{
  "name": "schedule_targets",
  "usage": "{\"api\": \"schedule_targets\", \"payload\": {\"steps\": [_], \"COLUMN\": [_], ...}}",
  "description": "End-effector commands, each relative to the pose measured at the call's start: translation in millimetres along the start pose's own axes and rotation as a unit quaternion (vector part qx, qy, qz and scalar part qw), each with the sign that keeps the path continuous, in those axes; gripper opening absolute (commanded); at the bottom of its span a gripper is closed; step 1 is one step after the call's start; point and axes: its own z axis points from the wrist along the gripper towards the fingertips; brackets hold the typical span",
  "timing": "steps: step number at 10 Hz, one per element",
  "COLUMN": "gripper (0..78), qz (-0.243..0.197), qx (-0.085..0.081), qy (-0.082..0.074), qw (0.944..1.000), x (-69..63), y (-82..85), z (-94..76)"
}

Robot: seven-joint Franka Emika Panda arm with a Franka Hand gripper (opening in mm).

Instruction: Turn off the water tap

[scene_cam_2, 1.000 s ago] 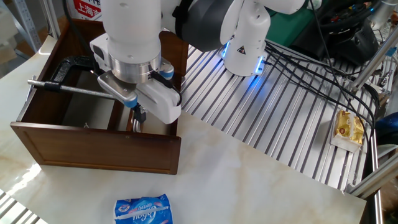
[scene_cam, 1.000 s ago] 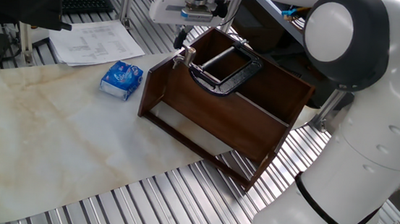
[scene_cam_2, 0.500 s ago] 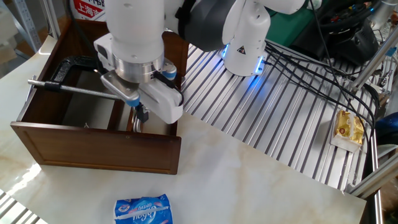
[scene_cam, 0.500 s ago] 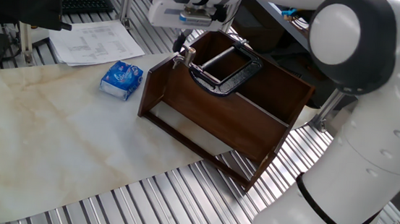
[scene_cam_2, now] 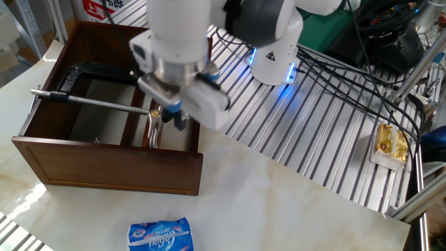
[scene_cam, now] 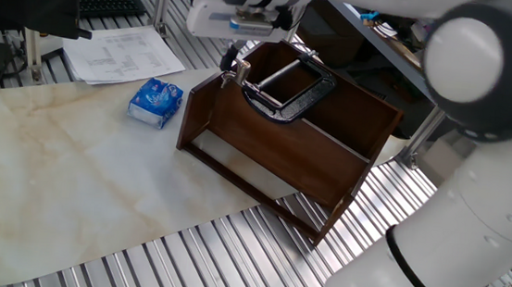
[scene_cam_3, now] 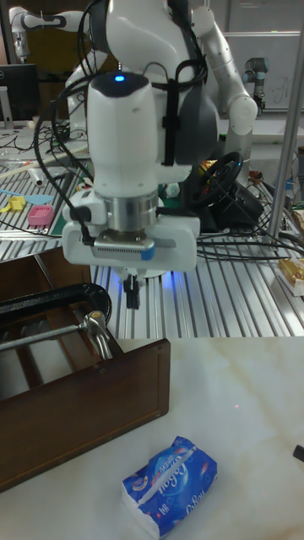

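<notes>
The water tap (scene_cam: 284,92) is a small silver fixture at the end of a black curved clamp's shiny rod, lying in a dark brown wooden frame (scene_cam: 274,150). Its small lever (scene_cam: 236,70) sticks up at the frame's corner. My gripper (scene_cam: 230,56) hangs just above and beside that lever, shut and holding nothing. In the other fixed view the gripper (scene_cam_2: 174,120) is just right of the lever (scene_cam_2: 155,129), with the silver rod (scene_cam_2: 90,102) running left from it. The tall view shows the gripper (scene_cam_3: 131,295) above and right of the lever (scene_cam_3: 100,333), apart from it.
A blue packet (scene_cam: 155,102) lies on the marble sheet beside the frame (scene_cam_2: 104,167). Papers (scene_cam: 120,53) lie behind it. A yellow packet (scene_cam_2: 391,144) rests on the ribbed metal table at the far right, near black cables (scene_cam_2: 334,77).
My gripper has swung and shifted to the right, off the lever, which now shows uncovered in the other fixed view. The tap and frame have not moved.
</notes>
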Motion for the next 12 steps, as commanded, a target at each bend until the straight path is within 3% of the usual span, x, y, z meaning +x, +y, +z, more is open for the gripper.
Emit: {"api": "schedule_targets", "payload": {"steps": [1,4,6,8,10,11,12], "gripper": [0.0,0.0,0.0,0.0,0.0,0.0,0.0], "qz": [-0.026,-0.033,-0.028,-0.044,-0.065,-0.067,-0.071], "qx": [0.0,0.003,0.007,0.025,0.025,0.025,0.025], "qy": [0.002,0.021,0.025,0.021,0.018,0.005,0.003], "qw": [0.9997,0.9992,0.9993,0.9985,0.9974,0.9974,0.9972], "x": [31.3,70.3,82.9,85.9,86.0,86.6,86.7], "y": [-5.1,0.5,11.8,14.2,14.9,15.4,15.4], "z": [-27.8,-33.2,-41.0,-43.2,-42.9,-43.4,-43.5]}}
